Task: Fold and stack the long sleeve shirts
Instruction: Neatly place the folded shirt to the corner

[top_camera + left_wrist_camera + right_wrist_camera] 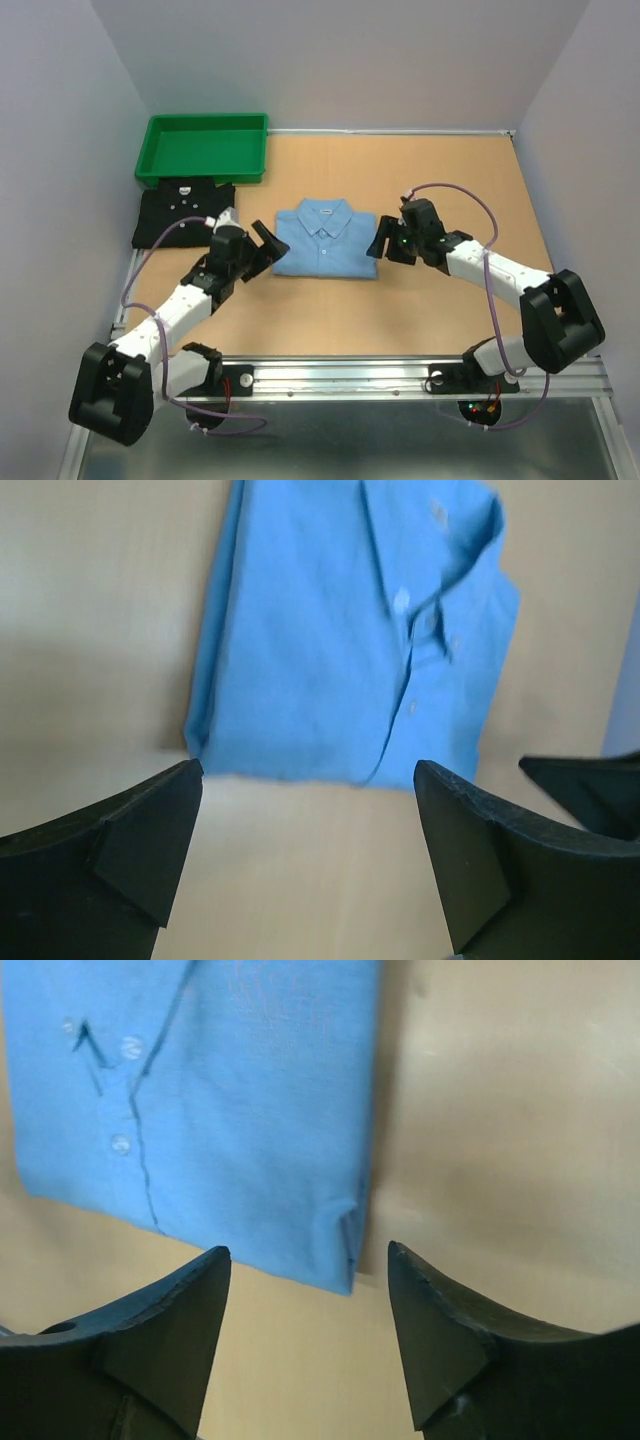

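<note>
The light blue shirt lies folded flat in the table's middle, collar toward the back; it also shows in the left wrist view and the right wrist view. The black shirt lies folded at the left, just in front of the green tray. My left gripper is open and empty beside the blue shirt's left edge, shown too in the left wrist view. My right gripper is open and empty beside its right edge, shown too in the right wrist view.
A green plastic tray stands at the back left, touching the black shirt's far edge. Grey walls close in the table on three sides. A metal rail runs along the near edge by the arm bases.
</note>
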Available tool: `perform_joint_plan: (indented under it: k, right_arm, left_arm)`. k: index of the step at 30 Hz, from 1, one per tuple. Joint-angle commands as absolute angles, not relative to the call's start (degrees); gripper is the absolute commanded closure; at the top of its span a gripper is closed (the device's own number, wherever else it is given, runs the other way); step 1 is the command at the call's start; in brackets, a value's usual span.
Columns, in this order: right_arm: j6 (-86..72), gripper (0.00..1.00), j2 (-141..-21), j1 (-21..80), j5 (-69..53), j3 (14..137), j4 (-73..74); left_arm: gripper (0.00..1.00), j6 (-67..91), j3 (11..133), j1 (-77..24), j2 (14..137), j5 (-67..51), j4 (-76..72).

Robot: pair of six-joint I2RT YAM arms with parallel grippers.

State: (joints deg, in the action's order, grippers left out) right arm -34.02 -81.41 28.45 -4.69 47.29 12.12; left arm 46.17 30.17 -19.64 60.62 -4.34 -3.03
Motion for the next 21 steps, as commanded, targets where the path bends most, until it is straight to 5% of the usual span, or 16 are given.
perform_joint_plan:
  k: [1,6,21]
  right_arm:
    - [-44.45,0.35,-76.21,26.37,-4.3,42.46,12.14]
    - [-52.81,0.38,-75.15,26.19,-8.34,37.01,5.73]
    - [-64.42,0.42,-82.7,26.19,-13.44,27.16,-17.57]
  left_arm:
    - [0.01,59.46,23.3,-25.74,54.59,-3.52,-7.2]
    - [0.01,68.1,18.9,-34.17,52.73,3.85,-11.06]
    - [0.02,77.86,17.84,-38.93,68.9,6.5,-26.54]
